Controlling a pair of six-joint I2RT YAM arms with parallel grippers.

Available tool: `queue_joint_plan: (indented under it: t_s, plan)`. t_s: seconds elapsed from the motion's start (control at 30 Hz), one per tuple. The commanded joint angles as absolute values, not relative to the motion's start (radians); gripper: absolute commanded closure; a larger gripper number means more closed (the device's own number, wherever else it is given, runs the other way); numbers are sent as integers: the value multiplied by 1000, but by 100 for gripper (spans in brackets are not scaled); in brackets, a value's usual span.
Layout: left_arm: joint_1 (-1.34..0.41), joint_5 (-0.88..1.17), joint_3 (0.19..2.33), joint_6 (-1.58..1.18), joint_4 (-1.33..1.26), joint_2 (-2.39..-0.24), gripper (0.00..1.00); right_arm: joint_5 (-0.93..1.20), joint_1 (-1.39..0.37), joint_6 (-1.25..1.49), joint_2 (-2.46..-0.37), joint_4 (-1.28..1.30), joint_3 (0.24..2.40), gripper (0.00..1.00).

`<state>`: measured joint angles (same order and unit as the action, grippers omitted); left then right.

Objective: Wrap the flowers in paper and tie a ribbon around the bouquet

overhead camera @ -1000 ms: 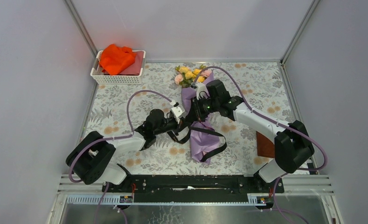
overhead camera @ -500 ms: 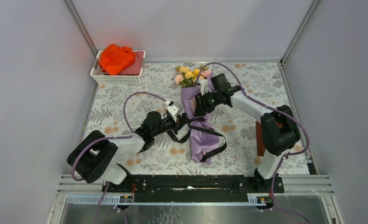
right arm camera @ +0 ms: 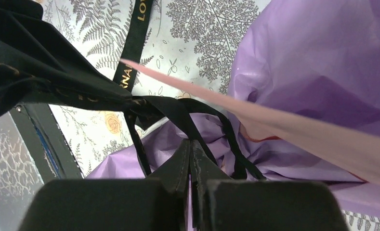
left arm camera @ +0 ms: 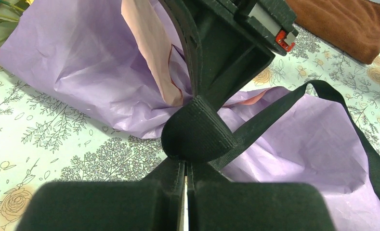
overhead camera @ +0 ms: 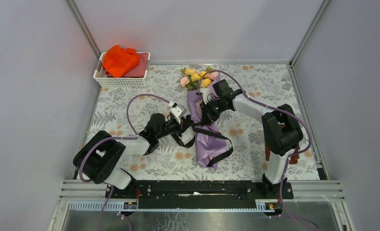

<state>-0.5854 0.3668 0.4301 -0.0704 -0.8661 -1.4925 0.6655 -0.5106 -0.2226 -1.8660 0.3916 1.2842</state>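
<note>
Both pressed shut: left gripper (left arm camera: 185,174), right gripper (right arm camera: 191,150).
Ribbon (right arm camera: 137,29) across right tips, paper (right arm camera: 284,131) flap ahead, brown pad (left arm camera: 342,24) beyond left.

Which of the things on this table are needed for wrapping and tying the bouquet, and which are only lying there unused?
Belong to the job:
flowers
lavender paper
black ribbon

Only lying about:
white basket
orange cloth, inside the basket
brown pad
</note>
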Motion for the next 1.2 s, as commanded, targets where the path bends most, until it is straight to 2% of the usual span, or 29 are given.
queue_joint_plan:
  t_s: [0.0,0.23,0.53,0.6,0.77,0.9,1.0,1.1,1.17]
  plan:
    - [-571,390,456,-54,-953,-1504,100,633,-515,-235,-1824,418,1330,100]
    - [-571,455,469,-11,-1005,-1543,100,598,-514,-153,-1647,410,1246,100]
    - [-571,545,536,154,-1043,-1631,100,767,-514,-89,-1528,367,1082,100]
    - [-570,547,550,168,-1038,-1654,100,814,-513,-83,-1541,353,1062,93]
    - [-574,571,544,205,-1014,-1675,100,781,-446,-100,-1582,423,1121,65]
    - [-574,596,531,227,-1002,-1663,100,760,-389,-98,-1561,429,1162,60]
    - [-575,595,523,233,-1021,-1659,100,710,-388,-40,-1593,365,1159,63]
    - [-575,602,518,240,-1028,-1654,100,658,-394,-9,-1652,344,1170,80]
    - [-576,602,516,234,-1022,-1649,100,661,-411,-22,-1682,350,1174,86]
